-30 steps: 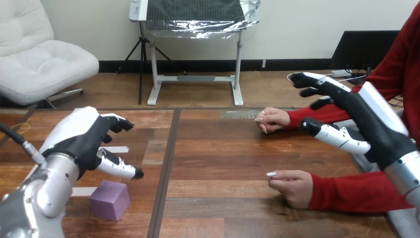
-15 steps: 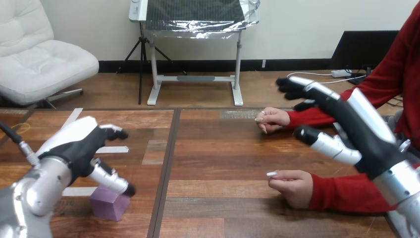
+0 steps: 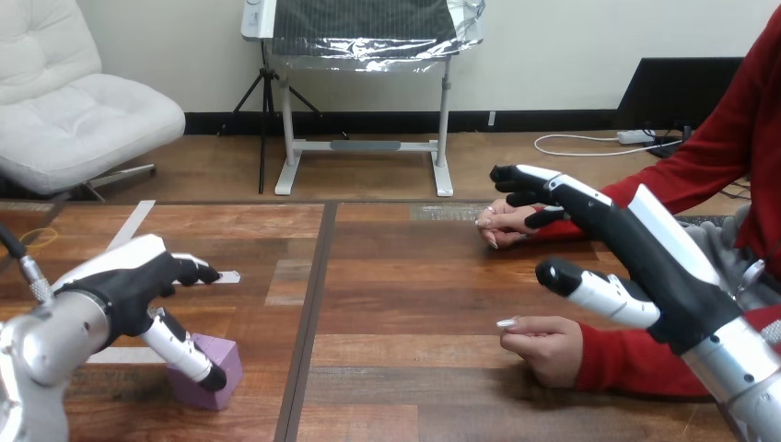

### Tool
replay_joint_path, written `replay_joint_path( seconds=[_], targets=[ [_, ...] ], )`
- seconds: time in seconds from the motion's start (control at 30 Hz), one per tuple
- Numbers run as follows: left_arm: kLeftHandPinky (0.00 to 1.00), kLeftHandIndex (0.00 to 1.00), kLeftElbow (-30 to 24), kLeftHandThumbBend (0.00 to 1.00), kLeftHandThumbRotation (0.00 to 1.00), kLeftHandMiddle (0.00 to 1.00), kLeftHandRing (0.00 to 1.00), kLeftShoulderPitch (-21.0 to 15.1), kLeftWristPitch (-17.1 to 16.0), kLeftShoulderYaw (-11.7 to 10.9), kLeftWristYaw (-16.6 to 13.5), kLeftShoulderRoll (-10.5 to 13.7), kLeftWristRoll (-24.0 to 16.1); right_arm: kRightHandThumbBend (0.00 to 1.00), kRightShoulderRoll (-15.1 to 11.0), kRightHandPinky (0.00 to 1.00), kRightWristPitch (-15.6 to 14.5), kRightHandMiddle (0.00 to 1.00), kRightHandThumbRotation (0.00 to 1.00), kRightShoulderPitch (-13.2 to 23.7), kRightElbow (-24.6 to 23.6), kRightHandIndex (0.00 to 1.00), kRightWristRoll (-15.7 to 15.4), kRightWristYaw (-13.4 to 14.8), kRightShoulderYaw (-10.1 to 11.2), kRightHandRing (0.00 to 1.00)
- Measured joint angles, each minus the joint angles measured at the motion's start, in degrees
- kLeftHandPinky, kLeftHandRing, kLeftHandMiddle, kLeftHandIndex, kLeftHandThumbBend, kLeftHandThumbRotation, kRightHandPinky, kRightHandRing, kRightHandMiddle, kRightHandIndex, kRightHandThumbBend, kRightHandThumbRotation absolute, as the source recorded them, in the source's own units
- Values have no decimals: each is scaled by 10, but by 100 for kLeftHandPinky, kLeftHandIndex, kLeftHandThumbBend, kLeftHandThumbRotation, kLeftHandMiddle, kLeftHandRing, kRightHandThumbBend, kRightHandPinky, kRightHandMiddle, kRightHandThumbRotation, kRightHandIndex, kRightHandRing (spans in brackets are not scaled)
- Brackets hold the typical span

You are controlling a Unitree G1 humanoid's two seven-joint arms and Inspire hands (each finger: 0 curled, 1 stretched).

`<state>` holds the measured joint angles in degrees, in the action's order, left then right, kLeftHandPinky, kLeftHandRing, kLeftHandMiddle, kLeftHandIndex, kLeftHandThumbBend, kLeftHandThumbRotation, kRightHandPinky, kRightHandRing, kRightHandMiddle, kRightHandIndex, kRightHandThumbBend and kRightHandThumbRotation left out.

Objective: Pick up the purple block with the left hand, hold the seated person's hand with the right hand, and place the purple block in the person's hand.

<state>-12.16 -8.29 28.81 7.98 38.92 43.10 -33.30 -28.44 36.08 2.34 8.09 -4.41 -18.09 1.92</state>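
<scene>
Where a second ago it hovered higher, the left hand (image 3: pixel 129 287) now sits lower, open, its thumb against the purple block (image 3: pixel 230 361) on the table (image 3: pixel 414 295). The right hand (image 3: pixel 658 267), fingers straight, reaches further left over the person's far hand (image 3: pixel 511 221).

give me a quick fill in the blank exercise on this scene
The left hand's thumb is in front of a ____ block.
The right hand is ____, holding nothing.
The person sits at the table's ____ side.
Missing words: purple; open; right.
</scene>
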Motion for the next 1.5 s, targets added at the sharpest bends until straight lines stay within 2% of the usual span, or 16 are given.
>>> replay_joint_path(
  seconds=[0.27, 0.63, 1.03, 1.5],
  targets=[
    [71, 91, 21, 100, 3, 92, 90, -19, -20, 3, 47, 17, 16, 96, 5, 72, 0, 86, 100, -12, -23, 86, 6, -9, -2, 82],
    [73, 91, 58, 100, 3, 92, 91, -56, -48, 18, 84, 30, 15, 100, 18, 72, -10, 85, 100, -29, -59, 86, 0, -11, -10, 81],
    [74, 90, 101, 100, 0, 92, 91, -89, -73, 26, 94, 36, 15, 100, 18, 72, -11, 85, 100, -39, -71, 85, 1, -17, -17, 81],
    [73, 88, 145, 100, 0, 91, 90, -105, -102, 37, 92, 35, 15, 100, 18, 72, -11, 85, 100, -43, -73, 85, 4, -21, -17, 81]
  ],
)
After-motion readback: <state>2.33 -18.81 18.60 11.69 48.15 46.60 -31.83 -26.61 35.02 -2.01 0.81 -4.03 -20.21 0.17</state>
